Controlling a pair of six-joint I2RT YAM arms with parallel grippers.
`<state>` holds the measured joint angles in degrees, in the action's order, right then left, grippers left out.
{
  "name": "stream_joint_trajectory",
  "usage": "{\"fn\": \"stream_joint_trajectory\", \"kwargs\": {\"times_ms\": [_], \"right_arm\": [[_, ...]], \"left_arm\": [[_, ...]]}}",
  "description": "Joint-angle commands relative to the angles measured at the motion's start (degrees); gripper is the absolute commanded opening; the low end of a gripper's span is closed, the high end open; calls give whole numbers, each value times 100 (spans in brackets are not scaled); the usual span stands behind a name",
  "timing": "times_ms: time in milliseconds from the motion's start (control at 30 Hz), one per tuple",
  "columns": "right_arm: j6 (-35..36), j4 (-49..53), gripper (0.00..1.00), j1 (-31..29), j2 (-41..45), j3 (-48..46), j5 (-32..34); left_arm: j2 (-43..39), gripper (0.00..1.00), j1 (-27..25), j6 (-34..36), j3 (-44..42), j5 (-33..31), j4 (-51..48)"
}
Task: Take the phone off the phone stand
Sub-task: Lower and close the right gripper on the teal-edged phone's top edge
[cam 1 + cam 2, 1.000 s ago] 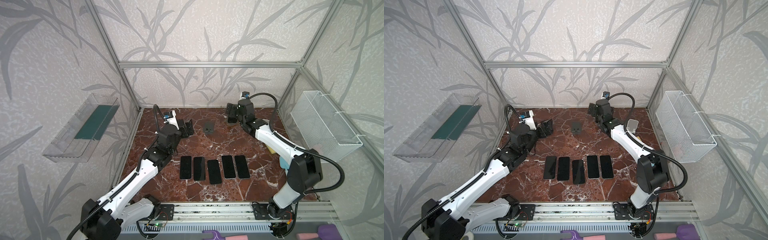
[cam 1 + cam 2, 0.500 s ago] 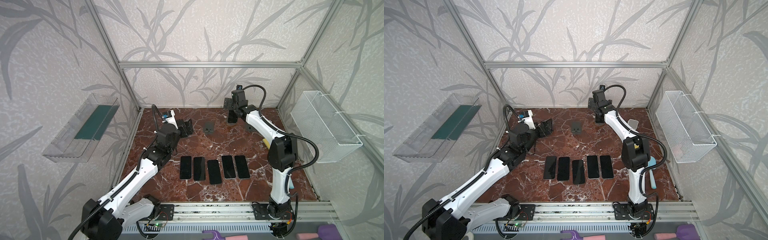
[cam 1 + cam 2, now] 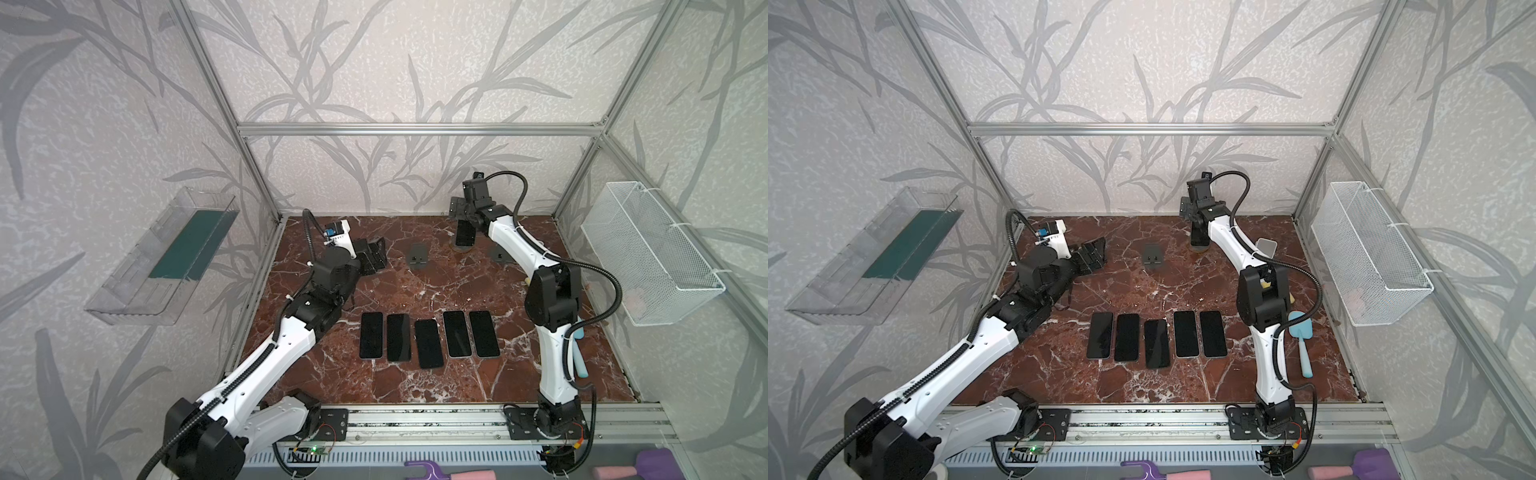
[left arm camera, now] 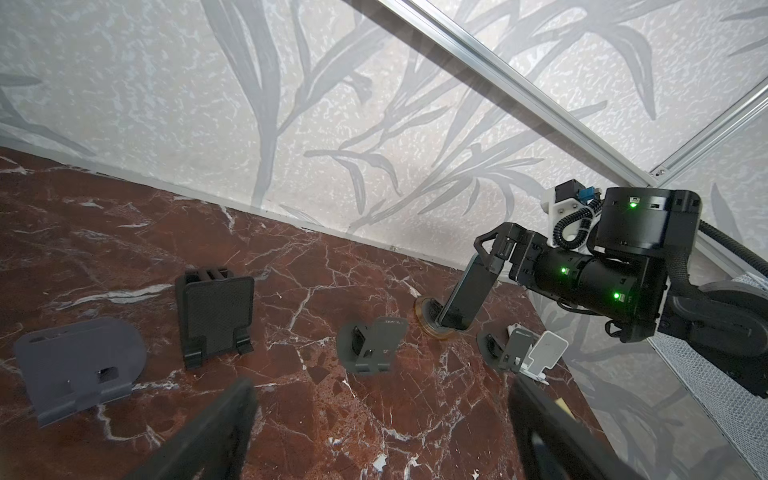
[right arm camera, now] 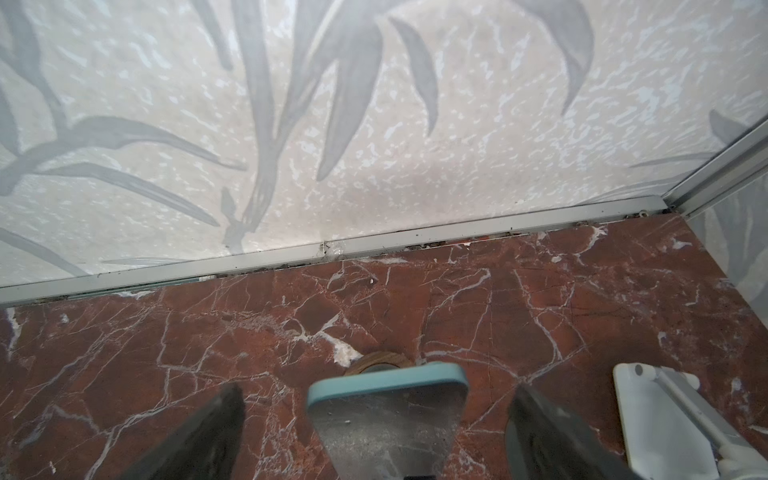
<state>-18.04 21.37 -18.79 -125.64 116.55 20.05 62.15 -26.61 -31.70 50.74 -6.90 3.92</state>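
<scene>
The phone [image 3: 464, 237] [image 3: 1199, 237] leans upright in a phone stand with a round wooden base [image 4: 428, 318] at the back of the table. Its teal-edged top [image 5: 388, 411] sits between the fingers of my right gripper [image 5: 378, 395] [image 4: 490, 259]. That gripper is open, with a gap on each side of the phone. My left gripper [image 3: 372, 257] [image 4: 382, 384] hovers open over the back left of the table, far from the phone, with nothing between its fingers.
Several dark phones [image 3: 428, 340] lie flat in a row mid-table. Empty dark stands [image 4: 216, 316] [image 4: 374, 343] and a white stand [image 5: 648, 415] line the back. A wire basket [image 3: 648, 257] hangs on the right wall and a clear tray [image 3: 166, 257] on the left. A blue brush [image 3: 1300, 340] lies at right.
My right arm has lifted its elbow and drawn in, bringing its open gripper up over the phone's top. The left arm has barely moved.
</scene>
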Motion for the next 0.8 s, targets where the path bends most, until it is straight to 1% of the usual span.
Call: {"fn": "stream_joint_trajectory", "kwargs": {"times_ms": [0, 233, 433, 533, 667, 767], "right_arm": [[-97, 119, 99, 15, -220, 245, 146], [-208, 73, 99, 15, -428, 378, 298], [-191, -106, 99, 17, -448, 277, 420], [-165, -243, 100, 18, -425, 140, 454], [-186, -486, 97, 24, -340, -152, 471], [-214, -730, 94, 42, -279, -388, 356]], "left_arm": [[20, 94, 36, -56, -43, 57, 167], [47, 94, 58, -72, -39, 92, 170], [31, 94, 68, -68, -40, 83, 170], [32, 94, 75, -82, -39, 95, 171], [34, 94, 87, -90, -46, 127, 170], [35, 94, 95, -115, -45, 128, 177]]}}
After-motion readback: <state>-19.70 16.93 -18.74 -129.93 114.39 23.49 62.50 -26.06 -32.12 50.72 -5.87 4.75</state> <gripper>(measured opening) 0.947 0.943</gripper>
